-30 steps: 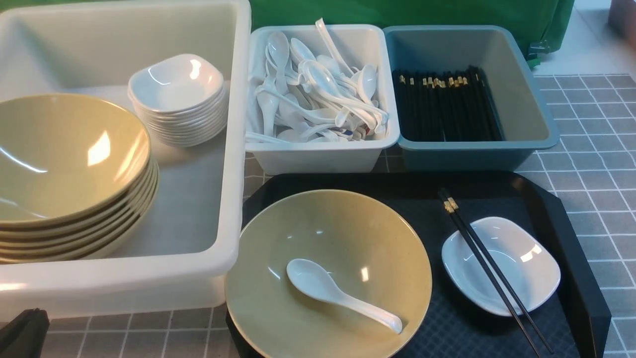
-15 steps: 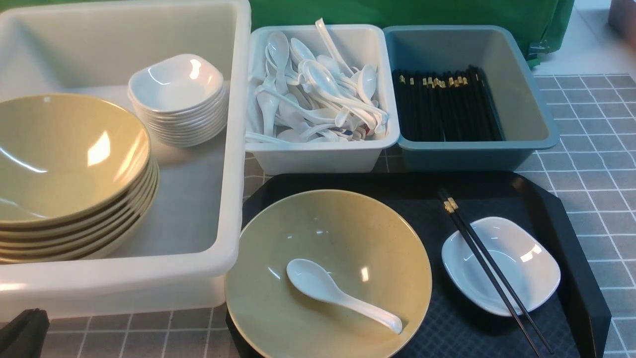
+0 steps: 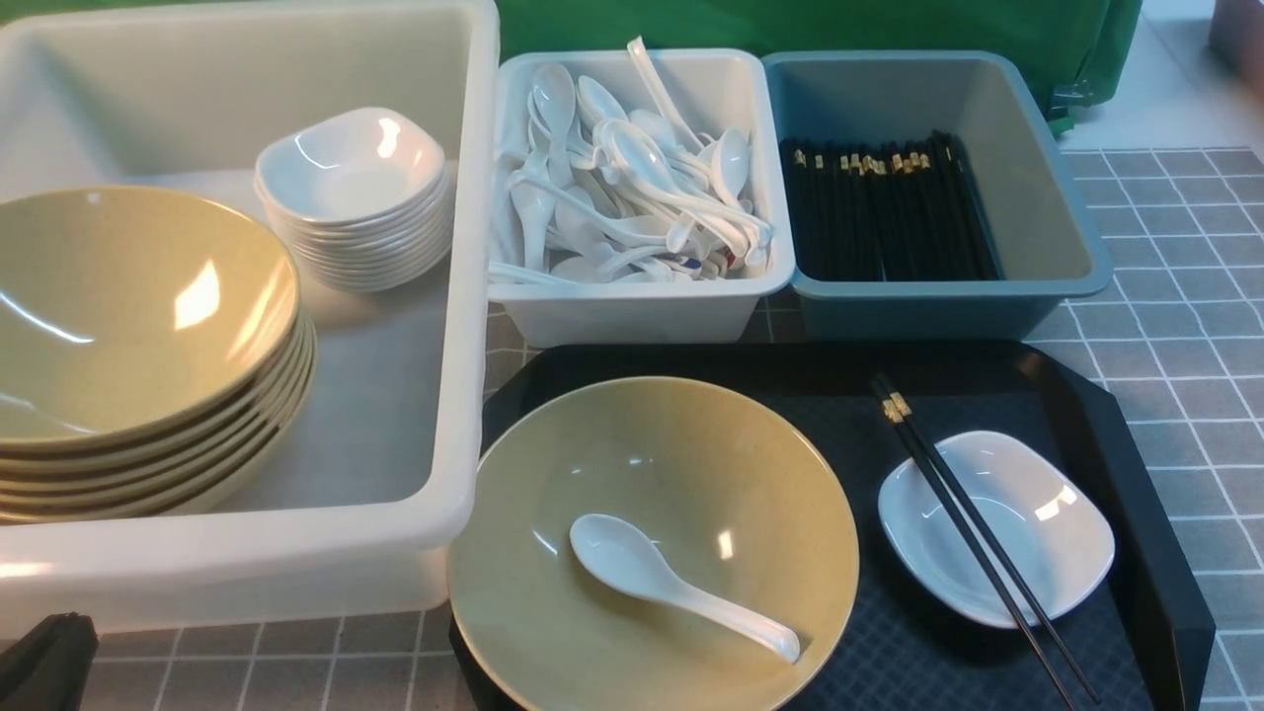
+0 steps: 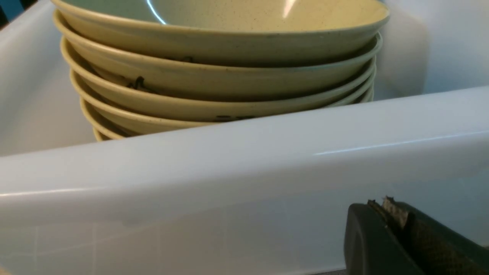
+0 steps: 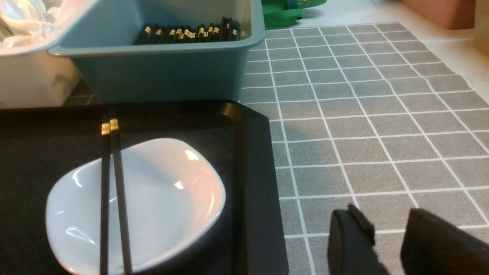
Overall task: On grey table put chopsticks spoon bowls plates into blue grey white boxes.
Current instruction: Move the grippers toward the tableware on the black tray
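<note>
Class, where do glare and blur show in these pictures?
Front view: bright glare on the stacked bowls and on the dish; left wrist view: a pale streak along the tub's rim; right wrist view: fingers soft, tiles mostly crisper.

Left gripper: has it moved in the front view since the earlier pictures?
No; the left gripper sits at the same spot below the big tub's near rim.
</note>
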